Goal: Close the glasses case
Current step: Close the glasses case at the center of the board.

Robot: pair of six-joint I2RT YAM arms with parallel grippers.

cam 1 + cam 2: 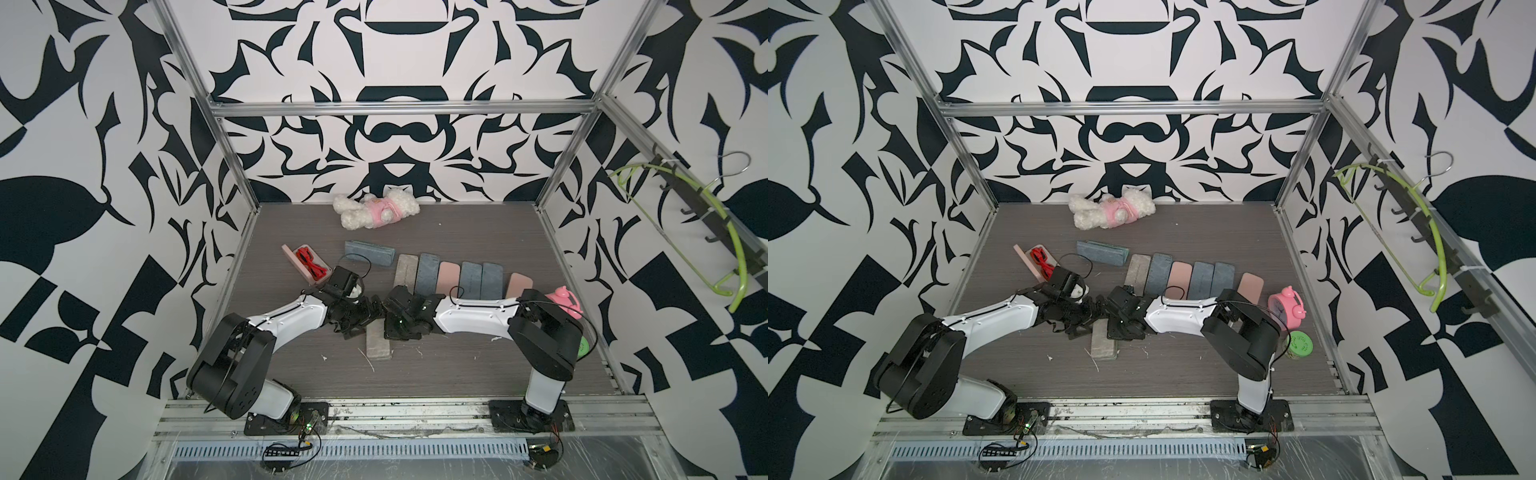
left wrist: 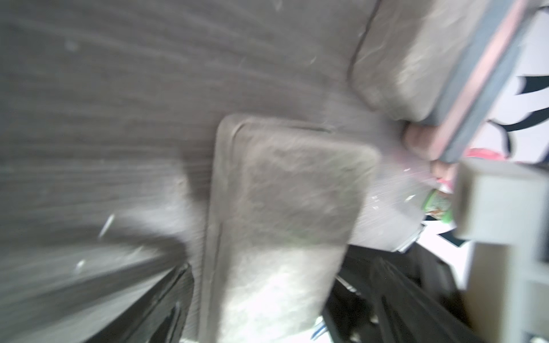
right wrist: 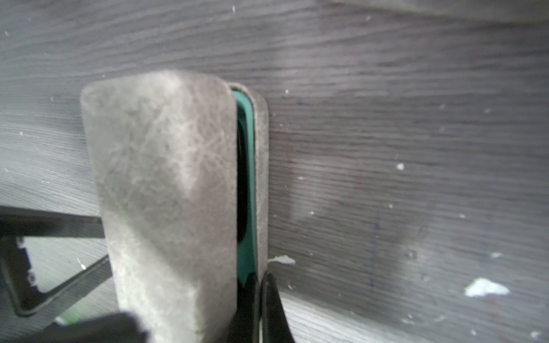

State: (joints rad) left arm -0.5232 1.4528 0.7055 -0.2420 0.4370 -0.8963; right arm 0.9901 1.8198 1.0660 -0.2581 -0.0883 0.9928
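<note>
In both top views the grey, suede-like glasses case (image 1: 377,348) (image 1: 1105,348) lies centre-front on the wood-grain table (image 1: 457,374), under the left gripper (image 1: 355,326) and right gripper (image 1: 392,331).

Left wrist view (blurred): the left jaws stand wide, apparently astride the rounded lid, holding nothing.

Right wrist view: the right jaws are pressed together by the rim; green lining (image 3: 246,178) shows through a slit.

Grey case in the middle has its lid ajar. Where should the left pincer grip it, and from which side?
Grip the grey case across its narrow width at the end nearest the front rail, from straight above: the long sides are parallel and that end lies uncovered. The lid gapes along one long edge, showing green lining, so probably clamp high there.
</note>
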